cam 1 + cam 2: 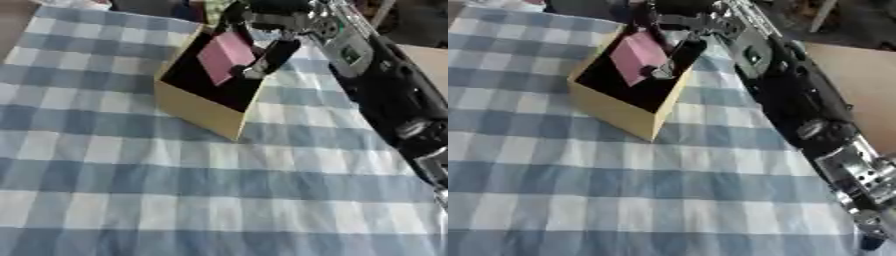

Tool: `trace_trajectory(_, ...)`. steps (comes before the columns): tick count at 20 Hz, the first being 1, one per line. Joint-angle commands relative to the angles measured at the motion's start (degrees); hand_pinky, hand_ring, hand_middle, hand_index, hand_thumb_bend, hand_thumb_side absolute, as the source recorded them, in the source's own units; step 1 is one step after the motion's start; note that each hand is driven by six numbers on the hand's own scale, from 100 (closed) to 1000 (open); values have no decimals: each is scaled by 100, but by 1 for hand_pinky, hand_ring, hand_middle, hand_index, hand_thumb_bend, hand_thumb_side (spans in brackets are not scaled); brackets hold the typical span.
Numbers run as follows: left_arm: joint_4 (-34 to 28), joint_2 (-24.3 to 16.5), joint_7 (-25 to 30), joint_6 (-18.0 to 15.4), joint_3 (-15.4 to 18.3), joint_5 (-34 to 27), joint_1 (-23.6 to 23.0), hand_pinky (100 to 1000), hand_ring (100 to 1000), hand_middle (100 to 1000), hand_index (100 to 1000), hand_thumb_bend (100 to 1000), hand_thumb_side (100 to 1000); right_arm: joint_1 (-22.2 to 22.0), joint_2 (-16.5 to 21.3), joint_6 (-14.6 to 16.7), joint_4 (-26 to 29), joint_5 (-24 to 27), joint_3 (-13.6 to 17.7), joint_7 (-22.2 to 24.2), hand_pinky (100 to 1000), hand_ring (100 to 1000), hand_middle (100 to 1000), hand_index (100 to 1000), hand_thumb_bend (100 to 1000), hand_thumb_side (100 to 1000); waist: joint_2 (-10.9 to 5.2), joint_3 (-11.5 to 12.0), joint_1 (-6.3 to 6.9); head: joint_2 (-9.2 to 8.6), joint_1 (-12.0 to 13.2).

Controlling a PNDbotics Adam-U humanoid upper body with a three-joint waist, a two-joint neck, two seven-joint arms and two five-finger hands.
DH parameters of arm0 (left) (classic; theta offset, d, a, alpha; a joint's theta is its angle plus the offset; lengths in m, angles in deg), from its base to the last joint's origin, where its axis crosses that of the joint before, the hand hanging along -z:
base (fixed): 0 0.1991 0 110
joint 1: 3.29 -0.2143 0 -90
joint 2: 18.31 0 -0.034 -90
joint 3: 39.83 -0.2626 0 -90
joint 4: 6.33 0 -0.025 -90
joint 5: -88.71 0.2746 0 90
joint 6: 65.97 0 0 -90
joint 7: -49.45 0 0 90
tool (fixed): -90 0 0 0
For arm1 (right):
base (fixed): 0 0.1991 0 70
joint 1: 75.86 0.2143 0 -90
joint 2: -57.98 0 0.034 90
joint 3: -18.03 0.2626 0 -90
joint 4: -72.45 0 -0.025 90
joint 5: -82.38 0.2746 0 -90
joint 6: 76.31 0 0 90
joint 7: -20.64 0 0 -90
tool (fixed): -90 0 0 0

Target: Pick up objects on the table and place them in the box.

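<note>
While over the box, right hand pinching pink object, checked tablecloth

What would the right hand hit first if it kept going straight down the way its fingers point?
Likely the box's dark interior; depth is unclear.

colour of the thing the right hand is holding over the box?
Pink, a chunky cube, clearest in the left eye view.
</note>
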Motion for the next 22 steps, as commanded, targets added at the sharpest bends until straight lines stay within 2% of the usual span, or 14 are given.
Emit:
trace_trajectory(1,-93,-43,0,-9,18,-6,72,480,645,590,687,217,861,96,130,83,191,-295,26,86,968,912,837,868,271,442,-91,-16,39,-24,13)
trace_trajectory(6,-93,-39,8,-7,22,-1,71,480,646,590,688,216,859,79,135,126,286,-528,26,271,1000,955,864,913,261,516,-102,-23,49,-30,28)
trace_trajectory(9,-93,-35,16,-1,23,1,72,480,646,590,689,217,858,79,135,105,312,-524,39,378,1000,983,886,939,260,626,-110,-30,55,-35,34)
trace_trajectory(14,-93,-35,27,14,26,2,67,480,646,590,688,217,859,72,141,113,420,-542,61,454,1000,985,884,947,259,631,-115,-44,67,-34,61)
trace_trajectory(16,-93,-36,31,19,27,2,65,480,647,590,688,217,859,72,155,96,457,-539,70,474,1000,995,893,953,274,656,-120,-52,69,-24,69)
trace_trajectory(17,-93,-35,34,21,27,3,65,480,647,590,689,217,859,73,161,87,471,-555,70,498,1000,1000,902,961,300,717,-123,-56,69,-19,71)
trace_trajectory(18,-93,-32,39,24,25,4,64,480,647,590,689,217,859,74,165,82,477,-582,66,531,1000,996,897,960,310,730,-129,-61,69,-18,69)
trace_trajectory(21,-93,-25,47,36,28,7,59,480,647,590,689,216,868,61,167,94,500,-579,69,577,1000,986,895,961,288,732,-137,-70,75,-33,68)
trace_trajectory(22,-93,-27,46,40,32,8,55,480,647,590,689,218,858,56,170,92,514,-558,79,573,1000,983,892,960,286,705,-140,-72,79,-36,68)
